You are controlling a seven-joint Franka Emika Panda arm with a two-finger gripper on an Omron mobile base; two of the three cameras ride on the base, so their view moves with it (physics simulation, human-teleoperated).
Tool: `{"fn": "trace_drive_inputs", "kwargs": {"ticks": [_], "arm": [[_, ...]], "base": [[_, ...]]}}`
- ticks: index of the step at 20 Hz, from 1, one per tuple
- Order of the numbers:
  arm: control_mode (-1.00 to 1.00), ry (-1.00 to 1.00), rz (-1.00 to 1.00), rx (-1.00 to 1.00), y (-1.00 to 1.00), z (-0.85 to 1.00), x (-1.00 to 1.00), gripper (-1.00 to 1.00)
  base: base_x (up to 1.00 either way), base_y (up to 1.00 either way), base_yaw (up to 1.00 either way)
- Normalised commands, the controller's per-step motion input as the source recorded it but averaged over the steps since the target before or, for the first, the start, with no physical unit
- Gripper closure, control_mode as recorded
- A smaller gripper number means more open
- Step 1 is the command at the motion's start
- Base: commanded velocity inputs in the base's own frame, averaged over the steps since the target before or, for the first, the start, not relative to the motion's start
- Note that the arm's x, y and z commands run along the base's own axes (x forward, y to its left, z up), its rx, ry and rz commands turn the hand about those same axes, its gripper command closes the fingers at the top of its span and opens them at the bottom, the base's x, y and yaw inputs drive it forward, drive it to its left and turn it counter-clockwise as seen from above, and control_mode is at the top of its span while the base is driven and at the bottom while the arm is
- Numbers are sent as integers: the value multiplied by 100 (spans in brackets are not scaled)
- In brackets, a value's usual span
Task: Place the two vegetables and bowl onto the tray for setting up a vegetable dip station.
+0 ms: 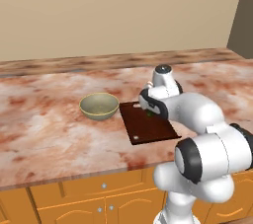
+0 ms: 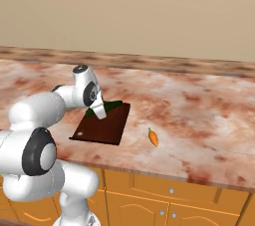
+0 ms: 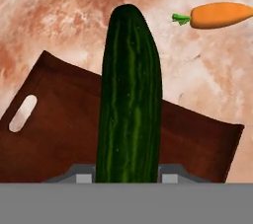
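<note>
On the pink-marbled counter [image 1: 49, 119], I read the scene from big to small. The tray [image 1: 155, 128] lies flat near the front edge, its small hole toward me in the left base view; the hand view shows its slot handle at the other end. Just left of it, apart from its edge, sits the bowl [image 1: 99, 106], upright. The gripper [image 2: 101, 111] hangs over the tray, clenched on the cucumber [image 3: 129, 99]: in the hand view the cucumber runs straight out from between the finger tips, across the board and past its far edge over bare counter. From the right base view I see its green end poking out behind the hand. Whether it touches the board I cannot tell. The carrot [image 2: 153, 138] lies on the counter right of the tray, well apart from the pincer.
</note>
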Motion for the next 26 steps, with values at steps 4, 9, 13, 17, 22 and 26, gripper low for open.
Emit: {"fn": "trace_drive_inputs", "kwargs": {"ticks": [4, 9, 13, 17, 22, 26], "arm": [[-100, 0, -11, 8, 0, 0, 50, 100], [-100, 0, -5, 17, 0, 0, 32, 100], [-100, 0, -1, 16, 0, 0, 31, 100], [-100, 0, -5, 9, 3, -1, 32, 100], [-100, 0, -5, 1, 13, -9, 25, 100], [-100, 0, -2, 0, 12, -21, 22, 100]], "base": [[0, 0, 0], [0, 0, 0], [0, 0, 0], [0, 0, 0], [0, 0, 0], [0, 0, 0]]}}
